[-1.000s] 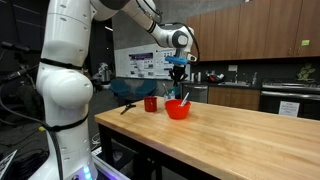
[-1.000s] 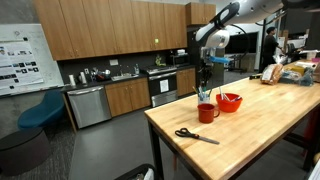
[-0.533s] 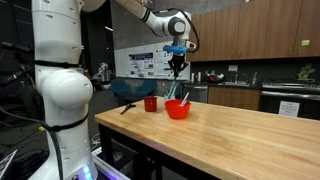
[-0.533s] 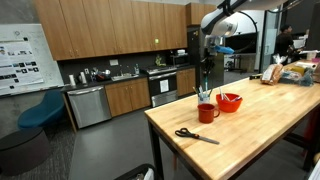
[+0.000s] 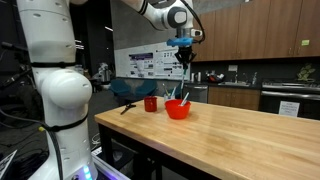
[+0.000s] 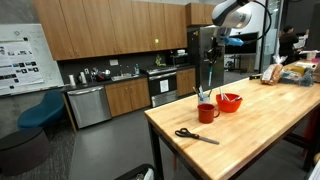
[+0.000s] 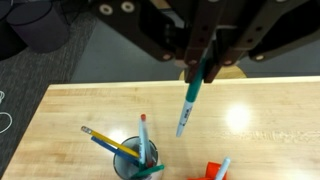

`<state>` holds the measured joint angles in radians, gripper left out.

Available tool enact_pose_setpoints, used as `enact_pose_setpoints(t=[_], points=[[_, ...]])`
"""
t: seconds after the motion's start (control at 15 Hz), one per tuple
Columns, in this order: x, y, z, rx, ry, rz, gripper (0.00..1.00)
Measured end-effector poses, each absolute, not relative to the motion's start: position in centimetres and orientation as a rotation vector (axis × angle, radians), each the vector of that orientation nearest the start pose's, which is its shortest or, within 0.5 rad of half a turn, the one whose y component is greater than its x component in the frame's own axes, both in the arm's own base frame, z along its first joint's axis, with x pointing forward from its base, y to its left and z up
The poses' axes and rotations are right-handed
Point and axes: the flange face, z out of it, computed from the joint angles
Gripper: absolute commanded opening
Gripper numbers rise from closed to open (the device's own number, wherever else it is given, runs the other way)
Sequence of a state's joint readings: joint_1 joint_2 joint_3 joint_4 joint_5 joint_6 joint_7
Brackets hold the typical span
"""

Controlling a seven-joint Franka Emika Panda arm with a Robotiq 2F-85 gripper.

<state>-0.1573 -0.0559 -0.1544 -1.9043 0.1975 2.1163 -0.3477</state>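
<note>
A slim teal-and-white pen [image 7: 188, 105] is pinched near its top by the almost-shut claw [image 7: 205, 68], so it is hung tip-down well above the clear pen-filled cup [image 5: 151, 104] on the wooden table [image 5: 240, 130].

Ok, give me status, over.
Fingers shut on pen. Pen tip-down, high above red mug and red bowl, touching neither. Nothing in the way; scissors lie well aside.
</note>
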Motion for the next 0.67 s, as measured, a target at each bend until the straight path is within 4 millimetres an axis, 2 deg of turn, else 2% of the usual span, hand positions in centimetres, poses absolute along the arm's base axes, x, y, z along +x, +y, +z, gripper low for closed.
enact_pose_setpoints(t=[0.27,0.67], points=[[53.6,-18.5,53.4,-3.075,0.095,-0.474,0.03],[52.9,-18.7,50.4,-3.109,0.098,-0.370,0.03]])
